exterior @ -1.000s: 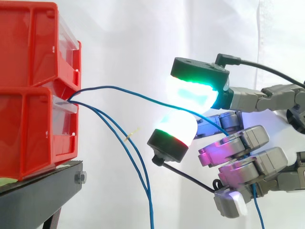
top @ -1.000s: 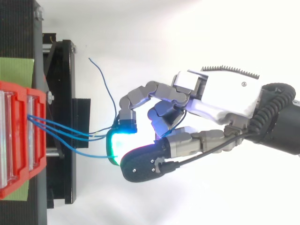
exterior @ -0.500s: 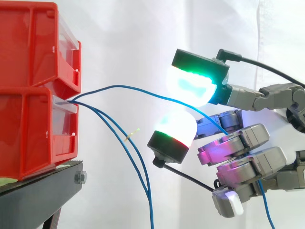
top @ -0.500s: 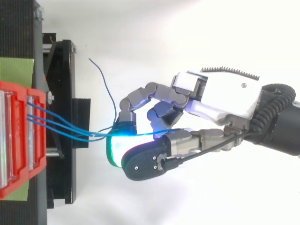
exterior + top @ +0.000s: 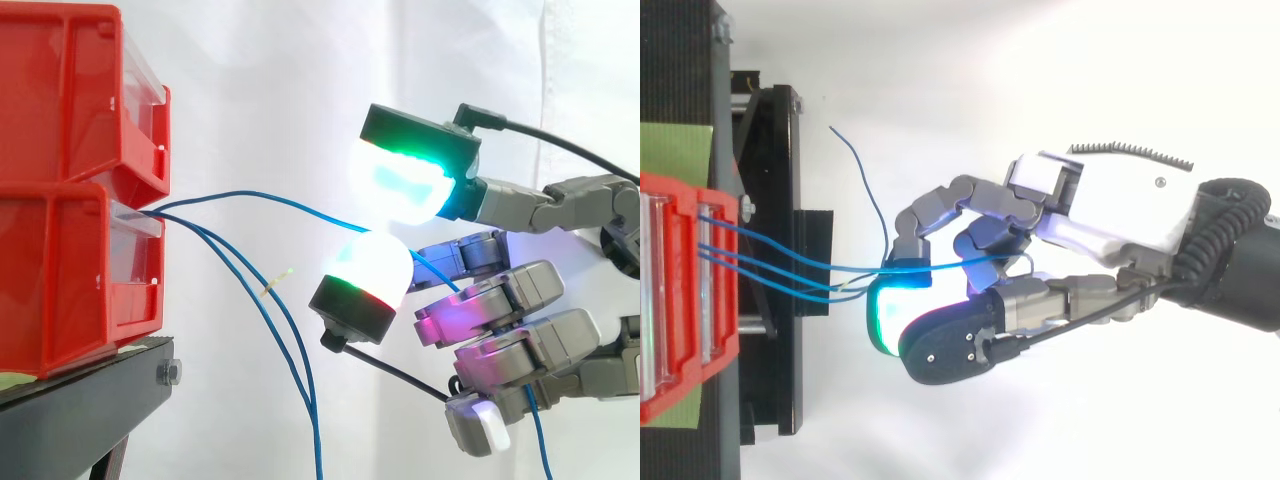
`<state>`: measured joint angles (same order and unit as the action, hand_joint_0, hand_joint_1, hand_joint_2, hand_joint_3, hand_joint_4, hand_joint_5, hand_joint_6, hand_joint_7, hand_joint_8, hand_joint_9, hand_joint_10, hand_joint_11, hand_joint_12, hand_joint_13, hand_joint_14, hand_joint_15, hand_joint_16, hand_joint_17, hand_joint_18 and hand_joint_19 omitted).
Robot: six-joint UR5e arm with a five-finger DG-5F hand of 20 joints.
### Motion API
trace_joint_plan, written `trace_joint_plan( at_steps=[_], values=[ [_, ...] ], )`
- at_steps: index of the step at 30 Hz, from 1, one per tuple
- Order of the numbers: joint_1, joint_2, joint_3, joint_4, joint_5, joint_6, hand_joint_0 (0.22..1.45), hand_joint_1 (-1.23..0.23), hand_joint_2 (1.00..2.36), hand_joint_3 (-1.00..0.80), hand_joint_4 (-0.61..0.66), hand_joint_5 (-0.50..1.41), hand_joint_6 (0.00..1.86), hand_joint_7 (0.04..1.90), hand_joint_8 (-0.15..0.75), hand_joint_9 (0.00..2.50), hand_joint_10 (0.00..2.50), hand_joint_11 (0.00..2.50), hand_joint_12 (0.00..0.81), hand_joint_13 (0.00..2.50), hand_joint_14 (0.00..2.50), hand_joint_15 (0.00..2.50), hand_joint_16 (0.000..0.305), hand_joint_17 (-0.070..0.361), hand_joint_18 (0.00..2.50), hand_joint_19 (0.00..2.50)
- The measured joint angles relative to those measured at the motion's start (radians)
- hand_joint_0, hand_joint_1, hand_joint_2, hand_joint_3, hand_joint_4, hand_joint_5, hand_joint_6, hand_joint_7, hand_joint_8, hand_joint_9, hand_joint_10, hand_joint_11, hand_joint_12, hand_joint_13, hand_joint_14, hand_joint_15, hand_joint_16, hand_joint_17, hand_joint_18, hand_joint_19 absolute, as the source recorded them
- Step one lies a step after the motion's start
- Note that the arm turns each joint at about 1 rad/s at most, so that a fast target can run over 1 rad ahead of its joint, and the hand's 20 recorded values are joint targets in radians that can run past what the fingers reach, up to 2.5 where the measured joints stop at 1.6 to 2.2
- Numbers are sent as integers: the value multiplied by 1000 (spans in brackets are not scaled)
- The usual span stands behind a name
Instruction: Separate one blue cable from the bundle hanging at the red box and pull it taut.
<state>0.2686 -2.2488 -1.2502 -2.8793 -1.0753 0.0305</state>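
Pinching one blue cable (image 5: 250,195) between glowing pads (image 5: 398,185), hand (image 5: 1100,205) right of red box (image 5: 70,280). Cable arches slack. Grip looks light: it may slip out, or drag the hanging cables (image 5: 315,420).

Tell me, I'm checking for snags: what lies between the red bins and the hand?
Side view: one blue cable spans from the red bins into the hand; two more cables droop below it.

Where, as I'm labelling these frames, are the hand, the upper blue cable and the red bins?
hand (image 5: 1110,215): top view, on its white back.
upper blue cable (image 5: 250,195): side view, on its arched span.
red bins (image 5: 60,270): side view, on the lower bin's wall.
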Motion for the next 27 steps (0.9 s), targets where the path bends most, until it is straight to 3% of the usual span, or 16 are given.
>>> trace_joint_plan(
  at_steps=[15,21,27],
  values=[
    [-29,-2,0,2,-11,-16,504,-445,1000,-500,146,-204,909,994,284,791,1762,1231,333,1152,1009,1313,53,118,900,970],
    [-44,-41,2,31,-30,-15,505,-445,1000,-500,145,-205,909,989,285,793,1766,1213,334,1153,1019,1311,53,119,903,959],
    [-49,-56,3,71,-40,-18,508,-448,1000,-500,148,-205,909,990,283,792,1760,1223,328,1159,1019,1320,53,119,907,949]
  ],
)
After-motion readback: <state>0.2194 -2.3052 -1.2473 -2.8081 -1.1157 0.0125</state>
